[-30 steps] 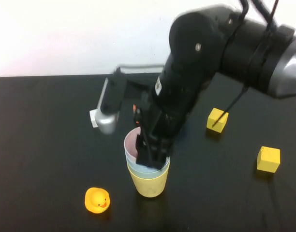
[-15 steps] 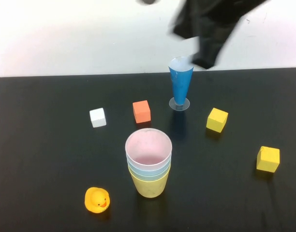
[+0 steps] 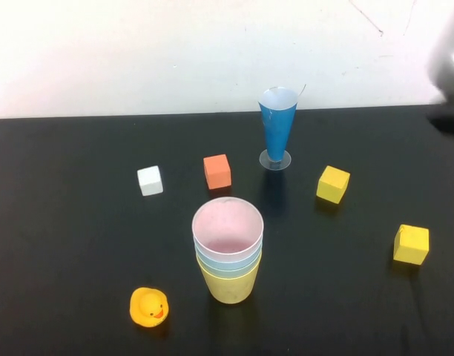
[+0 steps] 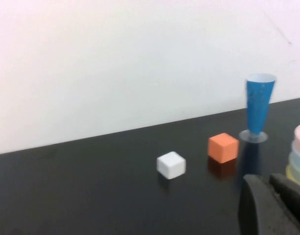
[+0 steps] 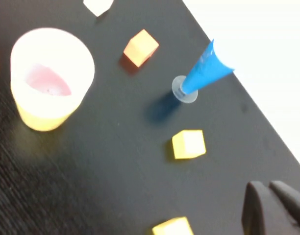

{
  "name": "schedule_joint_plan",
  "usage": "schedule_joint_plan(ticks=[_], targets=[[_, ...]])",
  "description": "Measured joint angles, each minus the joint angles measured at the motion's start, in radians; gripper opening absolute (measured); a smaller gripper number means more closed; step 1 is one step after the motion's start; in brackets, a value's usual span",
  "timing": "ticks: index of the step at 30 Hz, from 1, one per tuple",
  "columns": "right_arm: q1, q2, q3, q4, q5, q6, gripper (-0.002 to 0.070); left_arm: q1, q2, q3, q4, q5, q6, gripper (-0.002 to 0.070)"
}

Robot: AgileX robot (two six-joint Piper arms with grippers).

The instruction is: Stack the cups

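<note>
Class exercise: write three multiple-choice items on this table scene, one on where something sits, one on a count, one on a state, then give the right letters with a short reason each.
1. Where is the rubber duck?
A. to the robot's left of the cup stack
B. beside the blue cone
C. inside the top cup

2. How many yellow cubes lie on the table?
A. one
B. two
C. four

3. What state is the pink cup in?
A. lying on its side
B. held by a tool
C. nested upright on top of the stack

Answers:
A, the duck sits left of the stack's base.
B, one yellow cube and another.
C, its open mouth faces up; the left tool and right tool hold nothing.
</note>
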Motion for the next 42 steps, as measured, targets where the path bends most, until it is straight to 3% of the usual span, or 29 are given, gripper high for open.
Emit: schedule_joint_plan(ticks=[9, 17, 25, 37, 42], targets=[[0.000, -0.390, 0.574, -0.008, -0.282, 0.085, 0.0006, 0.000, 0.000, 0.070, -0.047, -0.096, 0.000, 0.0006], [0.000, -0.680, 0.901, 0.118, -0.342, 0.096, 0.0006, 0.000, 0.000, 0.072, -0.090, -0.102, 0.002, 0.0006], [0.000, -0.788, 1.022, 0.162, -0.343, 0.096, 0.0000, 0.000, 0.000, 0.072, -0.097, -0.102, 0.002, 0.0006], [0.000, -0.792, 1.032, 0.167, -0.345, 0.097, -0.0001, 0.000, 0.000, 0.098, -0.073, -0.112, 0.002, 0.0006], [0.000, -0.792, 1.032, 0.167, -0.347, 0.097, -0.0001, 0.086, 0.000, 0.173, -0.072, -0.116, 0.005, 0.0006]])
